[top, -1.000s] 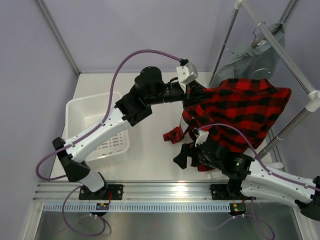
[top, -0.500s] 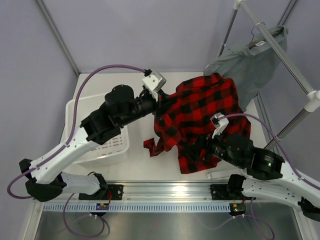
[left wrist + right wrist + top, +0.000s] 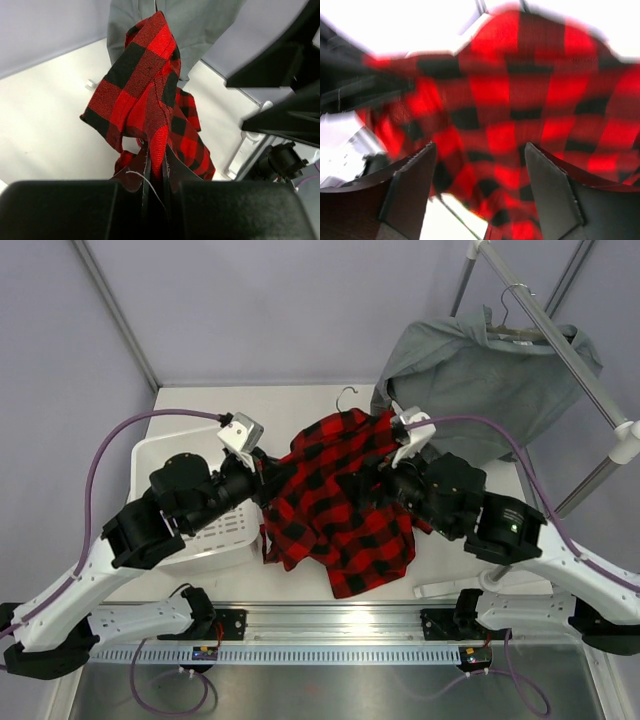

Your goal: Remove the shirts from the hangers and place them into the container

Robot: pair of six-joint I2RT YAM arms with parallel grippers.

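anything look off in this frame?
Yes. A silver hanger hook sticks up free at the far end of the red-and-black plaid shirt, away from the rack pole: the hanger seems to be off the rack, inside the shirt. The left hand pinches that shirt, which is not yet in the laundry basket.

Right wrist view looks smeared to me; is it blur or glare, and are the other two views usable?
Right wrist view: motion blur smears the plaid shirt, and the background is blown out white. Left wrist view: sharp on the cloth, the left gripper dark in the foreground. Top external view: crisp, evenly lit, no glare.
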